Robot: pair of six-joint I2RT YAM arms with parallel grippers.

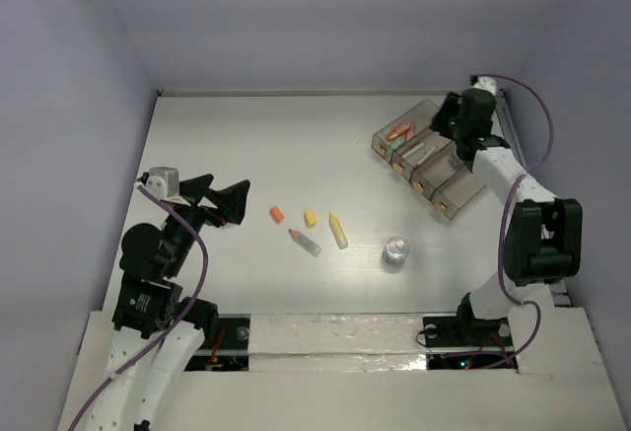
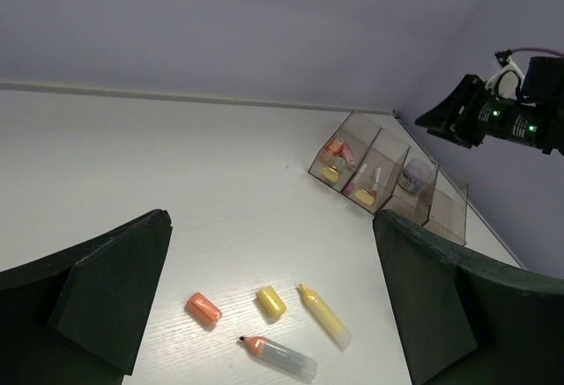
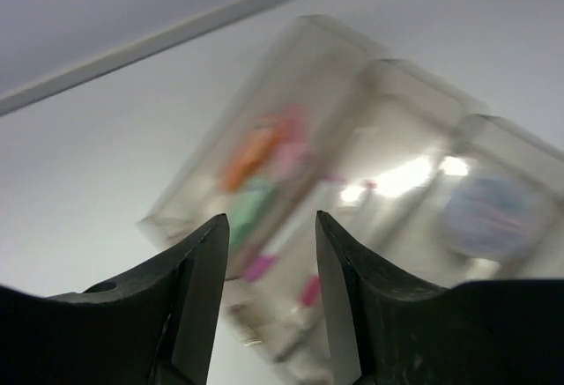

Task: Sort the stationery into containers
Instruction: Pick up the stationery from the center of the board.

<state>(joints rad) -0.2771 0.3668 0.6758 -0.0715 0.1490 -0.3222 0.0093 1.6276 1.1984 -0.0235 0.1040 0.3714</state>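
The right gripper (image 3: 270, 225) hangs just above the far end of the containers (image 1: 455, 197). Its jaws are partly apart with nothing between them. The left gripper (image 2: 271, 222) is spread wide and empty, well apart from the containers across the counter (image 1: 256, 145).

Several pieces already lie in the containers, among them a purple tin (image 3: 493, 218) in the third bin from the far end. The right wrist view is too blurred to name the rest. Five pieces sit loose, all well apart from the containers on the side toward the arm bases. The silver tin (image 1: 396, 251) lies closest to the containers. Farther off are the yellow marker (image 1: 338, 231), the clear marker with an orange tip (image 1: 305, 242), the yellow bit (image 1: 310, 218) and the orange bit (image 1: 278, 215).

The step in hand appears to be going for the next piece. The silver tin looks like the natural pick for the right arm. It should come straight down with its jaws wide and close across the round wall, not the lid. The markers lie close together, so the jaws should close across one barrel at mid-length without touching the others. Each marker should then be turned to lie along its bin before release.
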